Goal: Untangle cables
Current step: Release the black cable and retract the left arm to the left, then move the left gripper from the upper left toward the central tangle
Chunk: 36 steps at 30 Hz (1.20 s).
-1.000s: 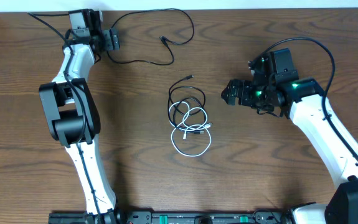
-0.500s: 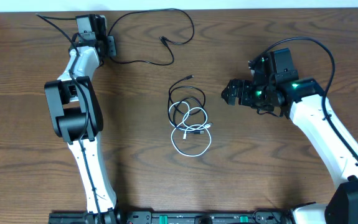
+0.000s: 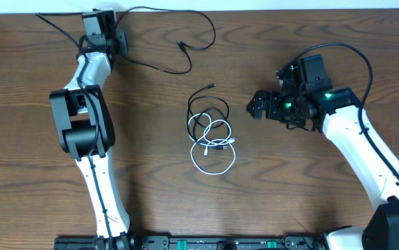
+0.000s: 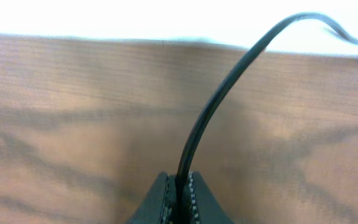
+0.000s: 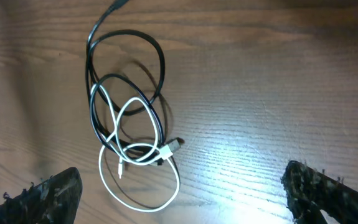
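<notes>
Between the closed fingers of the left gripper (image 4: 177, 186) a long black cable (image 4: 228, 81) is pinched, the jaws being pressed tight on it with no gap to be seen. From the grip the cord is seen to rise and bend away toward the right of the wrist view, over the wooden table (image 4: 54, 124) and on to its pale far edge. Farther out, in the overhead view, the same cable is carried in a wide arc along that far edge and brought back to a small plug (image 3: 182, 45) lying free on the wood, well apart from the gripper. Ahead of the right gripper (image 5: 182, 190), whose jaws are spread wide with nothing held, the other two cables are found in one small bundle. A white cable (image 5: 142, 204) is looped nearest, between the two fingertips but closer to the left-hand one, and its white plug (image 5: 170, 149) is laid across a second black cable (image 5: 159, 59). The black loops are crossed with the white ones and reach farther out from the gripper. The bundle is touched by neither gripper.
</notes>
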### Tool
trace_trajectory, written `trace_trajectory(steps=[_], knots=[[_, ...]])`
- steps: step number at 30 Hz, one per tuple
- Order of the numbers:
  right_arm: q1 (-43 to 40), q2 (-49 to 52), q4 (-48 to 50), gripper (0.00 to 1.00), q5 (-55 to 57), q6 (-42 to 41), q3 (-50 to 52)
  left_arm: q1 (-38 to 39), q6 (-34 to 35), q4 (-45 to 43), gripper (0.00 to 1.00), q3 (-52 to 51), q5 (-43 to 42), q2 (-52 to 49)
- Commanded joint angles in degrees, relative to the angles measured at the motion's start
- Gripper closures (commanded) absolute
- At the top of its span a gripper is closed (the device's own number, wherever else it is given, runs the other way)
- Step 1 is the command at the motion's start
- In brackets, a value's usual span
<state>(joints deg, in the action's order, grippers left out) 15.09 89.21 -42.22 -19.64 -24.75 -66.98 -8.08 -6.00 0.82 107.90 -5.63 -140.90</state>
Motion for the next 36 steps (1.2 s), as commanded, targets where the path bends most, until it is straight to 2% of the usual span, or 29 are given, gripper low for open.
trace_trajectory(steps=[1, 8, 14, 15, 16, 17, 18, 31, 34, 36], knots=[[0.39, -0.7, -0.28, 0.01, 0.24, 0.2, 0.39, -1.27, 1.36, -4.79, 0.93, -0.42, 1.6, 5.51], [0.39, -0.7, 0.35, 0.01, 0.26, 0.2, 0.39, -6.51, 3.74, -13.03, 0.92, -0.42, 8.35, 13.27], [0.39, -0.7, 0.87, 0.01, 0.72, 0.17, 0.39, -13.2, 3.74, -12.44, 0.92, -0.42, 8.94, 16.41], [0.39, -0.7, 0.94, 0.01, 0.92, 0.17, 0.39, -14.21, 3.74, -10.86, 0.77, -0.42, 8.92, 16.41], [0.39, -0.7, 1.01, 0.01, 1.16, 0.17, 0.39, -15.1, 3.74, -8.74, 0.5, -0.42, 8.92, 16.39], [0.39, -0.7, 1.05, 0.01, 1.29, 0.17, 0.39, -15.72, 3.74, -6.73, 0.1, -0.44, 8.92, 16.31], [0.39, -0.7, 1.07, 0.01, 1.31, 0.17, 0.39, -16.37, 3.76, -4.68, 0.04, -0.44, 8.9, 16.06], [0.39, -0.7, 0.42, 0.01, 1.27, 0.17, 0.39, -18.64, 3.76, 12.81, 0.04, -0.59, 9.49, 15.39], [0.39, -0.7, 0.76, 0.01, 0.92, 0.11, 0.39, -18.64, 5.49, 17.33, 0.04, -0.81, 16.09, 15.32], [0.39, -0.7, 1.33, 0.01, -0.81, 0.13, 0.39, -18.91, 10.16, 21.22, 0.03, -0.81, 25.57, 14.88]])
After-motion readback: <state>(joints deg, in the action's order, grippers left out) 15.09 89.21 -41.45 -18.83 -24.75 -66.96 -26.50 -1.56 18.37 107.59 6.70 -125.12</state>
